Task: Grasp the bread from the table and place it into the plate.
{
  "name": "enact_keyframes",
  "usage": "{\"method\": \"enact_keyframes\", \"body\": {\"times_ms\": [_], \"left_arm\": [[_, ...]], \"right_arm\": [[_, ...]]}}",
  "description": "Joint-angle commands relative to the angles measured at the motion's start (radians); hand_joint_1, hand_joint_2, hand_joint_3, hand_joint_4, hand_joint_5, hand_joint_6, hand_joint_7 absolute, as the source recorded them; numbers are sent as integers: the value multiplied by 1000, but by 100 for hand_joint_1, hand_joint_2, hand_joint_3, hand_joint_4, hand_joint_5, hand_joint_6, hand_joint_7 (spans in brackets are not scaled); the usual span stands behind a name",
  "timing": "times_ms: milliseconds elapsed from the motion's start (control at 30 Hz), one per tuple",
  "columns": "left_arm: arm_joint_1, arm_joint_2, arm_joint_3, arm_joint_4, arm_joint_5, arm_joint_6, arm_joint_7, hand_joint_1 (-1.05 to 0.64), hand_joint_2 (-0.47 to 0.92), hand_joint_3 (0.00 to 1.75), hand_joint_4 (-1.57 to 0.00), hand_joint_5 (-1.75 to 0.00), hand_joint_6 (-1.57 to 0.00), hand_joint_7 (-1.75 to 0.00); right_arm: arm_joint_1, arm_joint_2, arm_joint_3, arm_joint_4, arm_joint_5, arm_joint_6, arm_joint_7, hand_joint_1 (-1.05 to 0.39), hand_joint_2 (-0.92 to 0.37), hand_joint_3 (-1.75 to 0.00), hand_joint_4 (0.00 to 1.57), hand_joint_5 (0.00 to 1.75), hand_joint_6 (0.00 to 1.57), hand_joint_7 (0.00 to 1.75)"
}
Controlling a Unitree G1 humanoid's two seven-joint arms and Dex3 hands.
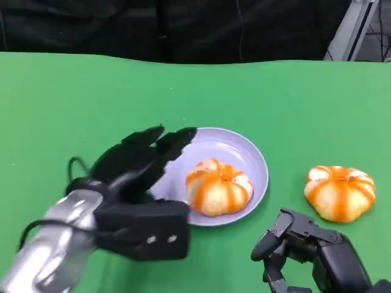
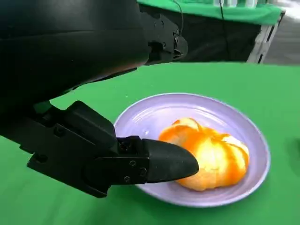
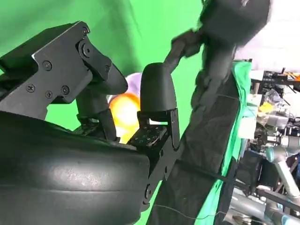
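Observation:
One orange-striped round bread [image 1: 218, 186] lies in the lilac plate [image 1: 244, 149] at the table's middle. A second bread [image 1: 339, 191] sits on the green cloth to the plate's right. My left hand [image 1: 137, 177] hovers over the plate's left rim with its fingers stretched out and apart, holding nothing. In the left wrist view a fingertip [image 2: 164, 161] points at the bread [image 2: 211, 154] in the plate [image 2: 154, 115] without touching it. My right hand [image 1: 299, 247] waits low near the front edge, below the second bread, fingers apart and holding nothing. Between the right hand's fingers [image 3: 157, 89] a bread [image 3: 124, 108] shows.
Green cloth [image 1: 91, 104] covers the whole table. Behind its far edge hangs a dark curtain [image 1: 183, 24], and a metal frame leg [image 1: 351, 27] stands at the back right. Open cloth lies left of and behind the plate.

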Motion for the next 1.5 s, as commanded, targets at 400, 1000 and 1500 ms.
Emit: {"method": "enact_keyframes", "body": {"times_ms": [400, 1000, 1500], "left_arm": [[389, -70, 276, 12, -364, -484, 261, -31, 92, 25, -46, -72, -61, -12], [536, -227, 324, -56, -739, -445, 77, -14, 45, 133, -85, -170, -82, -144], [530, -281, 344, -12, -740, -476, 42, -17, 42, 135, -87, -170, -83, -149]], "right_arm": [[6, -6, -11, -9, 15, 15, 1, 2, -44, -126, 71, 166, 72, 137], [2, -34, -50, -5, 30, -6, 21, 4, -43, -129, 71, 167, 73, 137], [10, -39, -55, 8, 35, -37, 30, 3, -43, -128, 71, 165, 74, 137]]}}
